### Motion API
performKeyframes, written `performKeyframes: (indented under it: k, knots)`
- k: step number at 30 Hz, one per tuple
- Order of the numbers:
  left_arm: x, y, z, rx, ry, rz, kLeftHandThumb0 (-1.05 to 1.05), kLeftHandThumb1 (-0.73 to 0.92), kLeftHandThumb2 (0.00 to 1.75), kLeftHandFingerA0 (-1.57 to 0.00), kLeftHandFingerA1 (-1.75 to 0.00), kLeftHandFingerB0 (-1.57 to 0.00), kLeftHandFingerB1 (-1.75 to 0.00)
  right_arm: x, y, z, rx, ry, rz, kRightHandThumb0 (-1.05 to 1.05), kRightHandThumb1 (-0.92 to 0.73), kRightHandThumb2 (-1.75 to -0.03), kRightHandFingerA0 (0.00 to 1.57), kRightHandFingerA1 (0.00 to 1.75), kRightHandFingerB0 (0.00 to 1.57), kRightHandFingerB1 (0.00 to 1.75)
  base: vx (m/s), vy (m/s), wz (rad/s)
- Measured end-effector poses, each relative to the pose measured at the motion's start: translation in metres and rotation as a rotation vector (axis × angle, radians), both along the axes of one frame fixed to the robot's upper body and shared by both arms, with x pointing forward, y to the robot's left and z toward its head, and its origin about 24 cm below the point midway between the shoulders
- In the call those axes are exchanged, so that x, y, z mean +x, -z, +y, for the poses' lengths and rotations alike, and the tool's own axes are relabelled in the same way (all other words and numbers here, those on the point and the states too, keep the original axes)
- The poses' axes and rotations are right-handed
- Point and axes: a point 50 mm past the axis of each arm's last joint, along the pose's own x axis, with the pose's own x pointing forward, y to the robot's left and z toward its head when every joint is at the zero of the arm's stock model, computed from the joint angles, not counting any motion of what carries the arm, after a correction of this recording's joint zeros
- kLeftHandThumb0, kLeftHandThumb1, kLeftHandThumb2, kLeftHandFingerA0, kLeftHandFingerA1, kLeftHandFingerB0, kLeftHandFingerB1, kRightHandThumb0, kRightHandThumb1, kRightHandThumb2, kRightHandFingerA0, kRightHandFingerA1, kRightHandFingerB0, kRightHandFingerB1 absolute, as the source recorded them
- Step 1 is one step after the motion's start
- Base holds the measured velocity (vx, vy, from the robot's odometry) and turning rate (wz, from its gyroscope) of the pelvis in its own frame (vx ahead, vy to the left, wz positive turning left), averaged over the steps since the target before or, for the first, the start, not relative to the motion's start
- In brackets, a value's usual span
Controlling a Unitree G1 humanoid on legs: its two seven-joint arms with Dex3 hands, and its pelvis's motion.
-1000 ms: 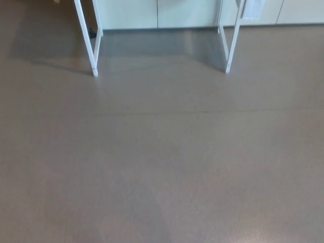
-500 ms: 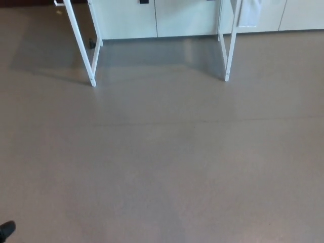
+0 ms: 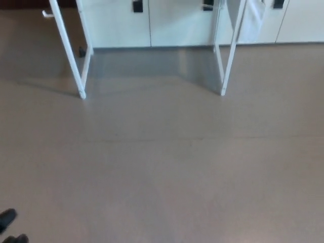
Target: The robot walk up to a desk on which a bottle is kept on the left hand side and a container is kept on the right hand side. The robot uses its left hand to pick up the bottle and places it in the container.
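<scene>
Head view, looking down at a wide stretch of plain grey-brown floor (image 3: 167,167), which fills most of the field and is crossed by one faint seam running left to right. Along the top edge stands one row of pale cabinet fronts (image 3: 177,23), divided by vertical gaps into several panels, three of which carry a small dark handle or fitting near the upper border. In front of the cabinets two white leg frames of the desk come down to the floor: the left frame (image 3: 71,55) and the right frame (image 3: 228,50), each made of two slanted legs meeting near a foot, with a soft shadow on the floor between them. The desk top lies above the upper border, so neither the bottle nor the container is visible. At the lower left corner two small dark rounded shapes (image 3: 9,223) show, touching the border; they are the fingertips of the robot's left hand, but its fingers' state cannot be told. The right hand lies outside the field.
</scene>
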Motion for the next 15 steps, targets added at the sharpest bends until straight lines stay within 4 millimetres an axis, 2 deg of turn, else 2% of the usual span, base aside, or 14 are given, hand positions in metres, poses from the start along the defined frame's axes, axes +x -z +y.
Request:
performKeyframes:
  k: [1, 7, 13, 15]
  knots:
    - [0.0017, -0.0028, 0.0028, 0.009, 0.004, -0.004, -0.17, 0.68, 0.6, -0.45, -0.37, -0.36, -0.32, 0.0016, -0.002, 0.0024, 0.008, -0.006, -0.009, -0.08, -0.53, -0.94, 0.35, 0.59, 0.04, 0.45, 0.37, 0.277, -0.2]
    - [0.0062, -0.0054, 0.0033, -0.005, 0.011, -0.012, -0.18, 0.68, 0.6, -0.47, -0.39, -0.37, -0.32, -0.0013, -0.0004, 0.0033, 0.021, 0.002, 0.012, -0.11, -0.53, -0.94, 0.37, 0.6, 0.05, 0.45, 0.32, 0.113, 0.08]
    - [0.0031, -0.0032, 0.003, -0.017, 0.009, 0.009, -0.2, 0.67, 0.6, -0.49, -0.39, -0.37, -0.32, -0.0027, -0.0013, 0.0042, 0.022, -0.001, 0.021, -0.11, -0.53, -0.94, 0.37, 0.6, 0.05, 0.46, 0.37, -0.107, 0.21]
    - [0.009, -0.0051, -0.0006, -0.024, 0.031, -0.004, -0.19, 0.68, 0.6, -0.5, -0.4, -0.4, -0.33, -0.0027, -0.0025, 0.0035, 0.021, 0.007, 0.018, -0.12, -0.52, -0.93, 0.4, 0.61, 0.05, 0.45, 0.58, -0.106, 0.58]
